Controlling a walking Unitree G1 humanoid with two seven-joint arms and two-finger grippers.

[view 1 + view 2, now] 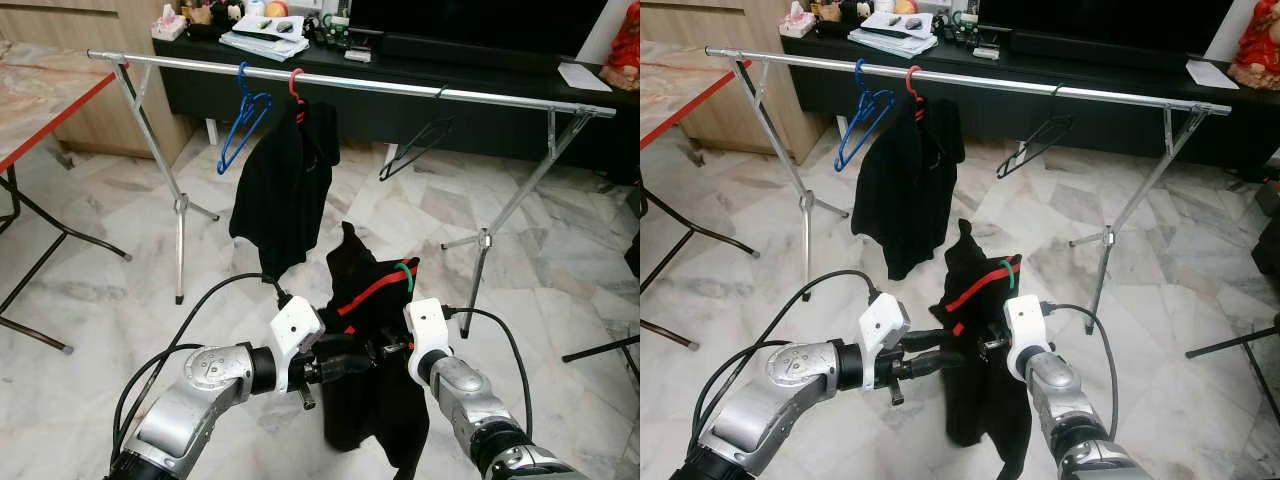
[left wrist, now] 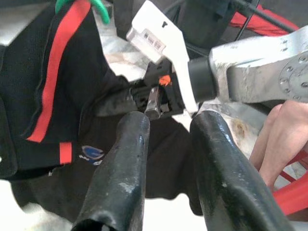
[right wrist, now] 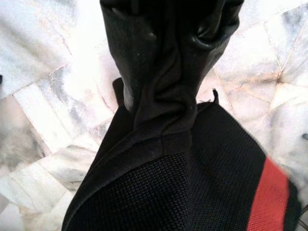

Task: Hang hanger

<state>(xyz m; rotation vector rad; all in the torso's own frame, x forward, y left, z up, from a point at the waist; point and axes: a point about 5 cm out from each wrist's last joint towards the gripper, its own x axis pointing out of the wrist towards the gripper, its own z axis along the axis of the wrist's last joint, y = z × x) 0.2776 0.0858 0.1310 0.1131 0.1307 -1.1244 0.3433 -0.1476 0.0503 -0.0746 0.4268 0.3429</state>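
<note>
**Black garment held up before a clothes rail**

Both silver arms reach forward over a marble floor [image 1: 90,290]. The right end effector [image 3: 166,91] is clamped on bunched cloth of a black garment with a red stripe [image 1: 372,330], which carries a green hanger hook [image 1: 405,274] at its top. The left end effector [image 2: 168,144] has its fingers parted, seemingly touching the cloth. Beyond stands a metal rail [image 1: 400,89] bearing a blue hanger [image 1: 243,118], a hung black garment [image 1: 283,185] and a black hanger [image 1: 415,148].

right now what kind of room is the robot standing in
Probably a home living room: a marble tile floor, a dark TV cabinet cluttered with papers, and a metal clothes rail set up before it with hangers and a black garment.
</note>
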